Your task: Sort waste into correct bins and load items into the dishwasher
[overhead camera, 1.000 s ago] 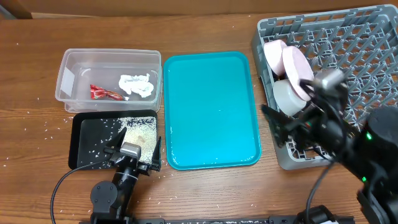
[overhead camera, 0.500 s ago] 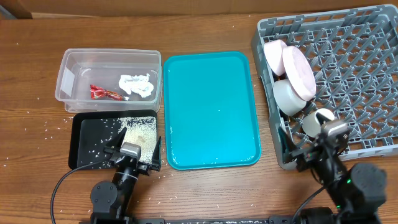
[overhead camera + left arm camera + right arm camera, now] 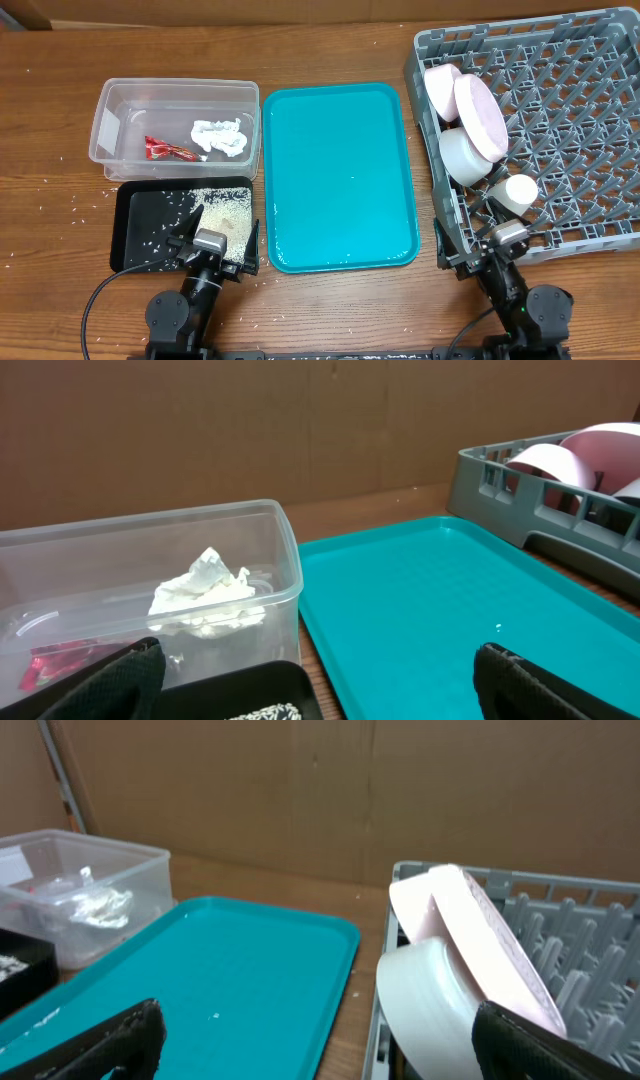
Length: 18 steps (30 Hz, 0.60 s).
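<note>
The grey dish rack [image 3: 590,70] at the right holds two pink plates [image 3: 478,110] on edge, a pale bowl [image 3: 462,156] and a small white cup [image 3: 520,190]; plates and bowl show in the right wrist view [image 3: 470,950]. The clear tub [image 3: 110,110] holds the red wrapper [image 3: 168,149] and white tissue wad [image 3: 222,137]; the tissue shows in the left wrist view [image 3: 205,595]. The black tray [image 3: 140,215] holds rice [image 3: 225,212]. My left gripper [image 3: 210,243] is open and empty at the front left. My right gripper [image 3: 497,238] is open and empty at the rack's front edge. The chopsticks are out of view.
A large teal tray [image 3: 340,175] lies between the bins and the rack, also in the left wrist view [image 3: 440,610] and the right wrist view [image 3: 200,970]. Loose rice grains [image 3: 60,215] are scattered on the wooden table right of the black tray.
My right arm has pulled back from over the rack to the rack's front edge, leaving the small white cup in the rack. The left arm has not moved.
</note>
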Each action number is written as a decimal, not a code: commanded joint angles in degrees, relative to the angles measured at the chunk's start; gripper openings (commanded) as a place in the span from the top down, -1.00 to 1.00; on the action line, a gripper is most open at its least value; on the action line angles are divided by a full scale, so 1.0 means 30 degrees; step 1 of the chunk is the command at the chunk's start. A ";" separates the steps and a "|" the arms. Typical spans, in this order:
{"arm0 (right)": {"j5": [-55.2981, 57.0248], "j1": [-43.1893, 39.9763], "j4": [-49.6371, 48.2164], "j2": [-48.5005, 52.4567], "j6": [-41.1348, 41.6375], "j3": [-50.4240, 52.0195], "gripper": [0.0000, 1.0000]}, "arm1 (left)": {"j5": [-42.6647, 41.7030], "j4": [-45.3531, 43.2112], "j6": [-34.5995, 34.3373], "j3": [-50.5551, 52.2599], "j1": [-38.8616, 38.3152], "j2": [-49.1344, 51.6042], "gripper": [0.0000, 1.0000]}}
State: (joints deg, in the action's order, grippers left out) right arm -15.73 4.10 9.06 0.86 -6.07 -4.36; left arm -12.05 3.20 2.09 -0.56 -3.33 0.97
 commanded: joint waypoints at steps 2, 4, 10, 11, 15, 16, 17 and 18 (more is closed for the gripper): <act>-0.0153 -0.0066 -0.2084 -0.0240 0.0007 0.1311 -1.00 | -0.0306 -0.0022 0.0175 0.0095 0.0124 -0.0117 -1.00; -0.0080 -0.0051 -0.1996 -0.0240 0.0007 0.1304 -1.00 | -0.0299 -0.0022 0.0175 0.0095 0.0124 -0.0117 -1.00; -0.0080 -0.0015 -0.1974 -0.0233 0.0007 0.1304 -1.00 | -0.0306 -0.0022 0.0175 0.0095 0.0124 -0.0117 -1.00; -0.0080 -0.0015 -0.1967 -0.0233 0.0007 0.1304 -1.00 | -0.0306 -0.0029 0.0175 0.0095 0.0124 -0.0117 -1.00; -0.0080 -0.0015 -0.1960 -0.0233 0.0007 0.1304 -1.00 | -0.0306 -0.0022 0.0175 0.0095 0.0124 -0.0117 -1.00; -0.0080 -0.0015 -0.1960 -0.0233 0.0007 0.1304 -1.00 | -0.0299 -0.0022 0.0175 0.0095 0.0124 -0.0117 -1.00; -0.0080 -0.0015 -0.1960 -0.0233 0.0007 0.1304 -1.00 | -0.0306 -0.0022 0.0175 0.0095 0.0124 -0.0117 -1.00; -0.0080 -0.0015 -0.1953 -0.0233 0.0007 0.1304 -1.00 | -0.0306 -0.0022 0.0175 0.0095 0.0124 -0.0117 -1.00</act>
State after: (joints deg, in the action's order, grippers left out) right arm -15.94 4.12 3.55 0.84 -6.02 -1.06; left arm -12.05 3.20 2.09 -0.56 -3.33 0.97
